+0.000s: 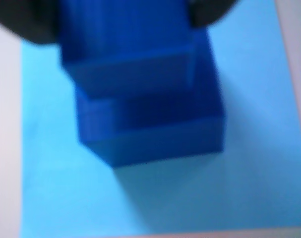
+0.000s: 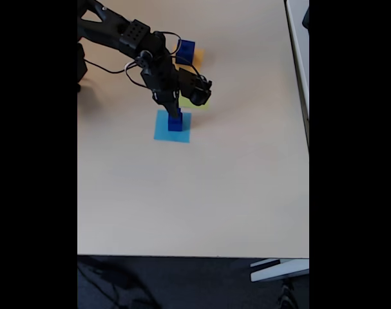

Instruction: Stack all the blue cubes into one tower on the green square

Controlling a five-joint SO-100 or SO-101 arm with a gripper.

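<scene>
Two blue cubes stand stacked on a light-blue paper square (image 1: 254,148) (image 2: 162,132). The smaller upper cube (image 1: 130,74) rests on the wider lower cube (image 1: 155,136) (image 2: 175,124). My gripper (image 1: 125,20) (image 2: 174,113) points down at a slight tilt over the stack, its dark fingers (image 1: 26,22) pressed against both sides of the upper cube. In the fixed view a third blue cube (image 2: 185,51) sits farther back on an orange-yellow square (image 2: 198,58). The green square (image 2: 192,103) lies just behind and to the right of the stack, partly hidden by my wrist.
The beige table (image 2: 234,187) runs wide toward its front edge and right edge. My black arm (image 2: 127,35) with its cables comes in from the upper left. A pale object (image 2: 279,269) lies on the dark floor below the table.
</scene>
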